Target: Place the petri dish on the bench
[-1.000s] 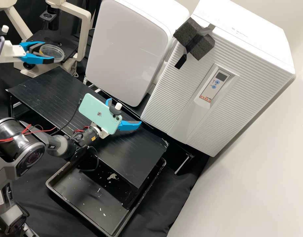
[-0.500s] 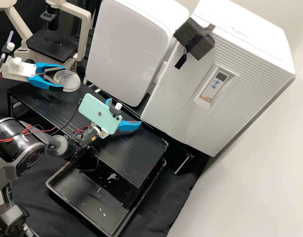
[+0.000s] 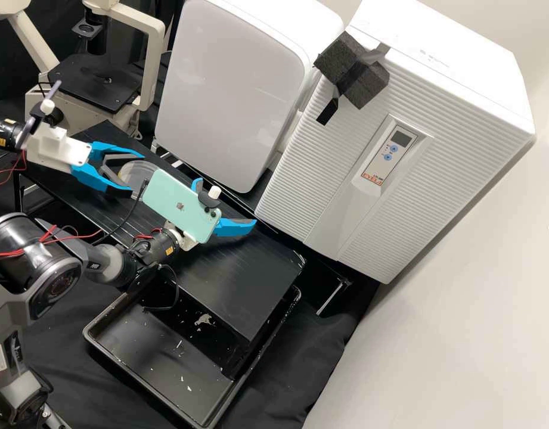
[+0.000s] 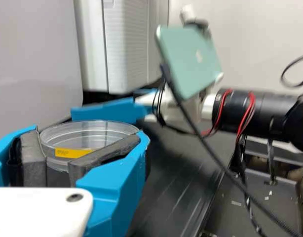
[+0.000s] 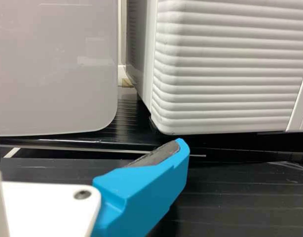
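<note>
The clear petri dish with a yellow label is held flat by my left gripper, over the left part of the black bench. Whether it touches the bench I cannot tell. In the left wrist view, the dark pads of my left gripper press on both sides of the dish. My right gripper stands open and empty over the bench's middle, its phone partly covering the dish's edge. In the right wrist view, one blue finger of my right gripper shows clearly.
A microscope stands behind the bench at the left. Two white appliances line the bench's back. A black tray with pale scraps lies at its front. A cable hangs from the right arm's phone.
From beside the microscope, my left gripper has carried the petri dish right and toward the front, over the bench and close to the right arm's phone. My right arm has kept still.
</note>
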`<state>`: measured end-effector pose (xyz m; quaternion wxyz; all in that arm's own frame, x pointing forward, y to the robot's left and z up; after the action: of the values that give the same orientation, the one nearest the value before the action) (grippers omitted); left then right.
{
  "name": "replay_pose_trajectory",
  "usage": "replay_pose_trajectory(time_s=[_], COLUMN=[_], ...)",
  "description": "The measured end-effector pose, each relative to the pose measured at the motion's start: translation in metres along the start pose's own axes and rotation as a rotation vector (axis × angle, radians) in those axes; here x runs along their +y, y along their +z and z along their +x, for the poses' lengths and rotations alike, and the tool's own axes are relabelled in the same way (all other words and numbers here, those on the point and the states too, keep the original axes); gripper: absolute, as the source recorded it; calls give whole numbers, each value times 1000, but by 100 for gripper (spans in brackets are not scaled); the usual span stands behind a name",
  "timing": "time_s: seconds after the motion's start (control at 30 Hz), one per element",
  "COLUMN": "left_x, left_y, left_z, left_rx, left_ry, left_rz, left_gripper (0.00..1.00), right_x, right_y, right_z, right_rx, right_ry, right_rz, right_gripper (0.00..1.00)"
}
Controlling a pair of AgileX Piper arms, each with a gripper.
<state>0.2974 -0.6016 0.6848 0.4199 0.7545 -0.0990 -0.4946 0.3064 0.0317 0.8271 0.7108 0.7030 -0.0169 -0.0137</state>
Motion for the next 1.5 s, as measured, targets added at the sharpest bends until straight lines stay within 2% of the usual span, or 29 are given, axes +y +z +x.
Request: replay_pose_trajectory(time_s=[0.07, 0.13, 0.27, 0.73, 0.77, 1.5], left_x=[-5, -11, -12, -15, -15, -19], left_y=[-3, -8, -9, 2, 2, 0], left_z=[5, 12, 18, 27, 27, 29], left_rx=[6, 11, 5, -18, -18, -7], left_ry=[-19, -34, -36, -36, -36, -36], left_rz=[-4, -33, -69, -89, -89, -104], left_gripper=[0, 0, 0, 0, 100, 100], right_x=[0, 0, 0, 0, 0, 0], right_y=[0, 0, 0, 0, 0, 0], right_z=[0, 0, 0, 0, 0, 0], right_rx=[0, 0, 0, 0, 0, 0], right_ry=[0, 0, 0, 0, 0, 0], right_rz=[0, 0, 0, 0, 0, 0], right_gripper=[100, 100, 100, 100, 100, 100])
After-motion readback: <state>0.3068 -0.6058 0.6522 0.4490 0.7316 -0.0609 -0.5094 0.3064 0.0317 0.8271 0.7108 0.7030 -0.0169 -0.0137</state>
